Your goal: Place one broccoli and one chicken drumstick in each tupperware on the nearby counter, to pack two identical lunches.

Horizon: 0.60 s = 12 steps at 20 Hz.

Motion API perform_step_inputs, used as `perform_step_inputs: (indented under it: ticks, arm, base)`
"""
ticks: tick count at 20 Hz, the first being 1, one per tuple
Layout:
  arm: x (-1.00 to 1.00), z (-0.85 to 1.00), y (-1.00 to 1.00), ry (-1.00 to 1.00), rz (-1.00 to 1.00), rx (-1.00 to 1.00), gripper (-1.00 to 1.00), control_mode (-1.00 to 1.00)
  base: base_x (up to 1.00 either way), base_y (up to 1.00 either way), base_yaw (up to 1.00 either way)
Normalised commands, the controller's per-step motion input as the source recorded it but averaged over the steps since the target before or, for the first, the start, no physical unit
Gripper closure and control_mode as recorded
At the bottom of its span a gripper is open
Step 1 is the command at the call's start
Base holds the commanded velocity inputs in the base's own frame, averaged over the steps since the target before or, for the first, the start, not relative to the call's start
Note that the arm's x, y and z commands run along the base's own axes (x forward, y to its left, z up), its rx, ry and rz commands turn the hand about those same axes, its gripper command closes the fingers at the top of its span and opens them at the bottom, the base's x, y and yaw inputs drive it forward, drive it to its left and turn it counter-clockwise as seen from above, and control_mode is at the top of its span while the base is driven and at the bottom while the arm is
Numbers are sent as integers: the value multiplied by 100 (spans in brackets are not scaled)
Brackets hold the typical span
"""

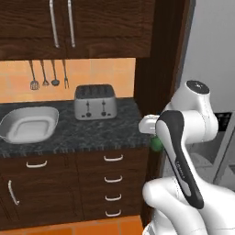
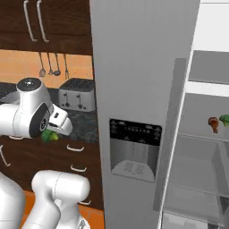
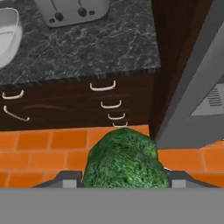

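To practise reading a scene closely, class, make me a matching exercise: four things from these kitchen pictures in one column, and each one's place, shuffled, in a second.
Things:
1. broccoli
2. toaster
3. tupperware
4. chicken drumstick

Places:
A. on a fridge shelf
B. left end of the counter
C. between the gripper's jaws, above the orange floor
D. on the counter, against the back wall

Pairs: 1-C, 2-D, 3-B, 4-A

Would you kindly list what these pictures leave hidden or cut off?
- Bumpy green broccoli floret: its lower part, and the tool's tips, hidden by the hand view's bottom edge.
- Shallow light-grey tub: cut by the left base view's edge.
- Second tub: cannot tell where.
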Motion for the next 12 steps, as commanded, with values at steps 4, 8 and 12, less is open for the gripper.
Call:
perform_step_inputs:
  ticks: [4, 8, 12]
  arm:
    - [0, 0, 0, 0, 0, 0, 100, 100]
    - [0, 0, 0, 0, 0, 0, 100, 100]
    - [0, 0, 0, 0, 0, 0, 100, 100]
  base:
    - [14, 90, 0]
    - [3, 64, 0]
    - [7, 69, 0]
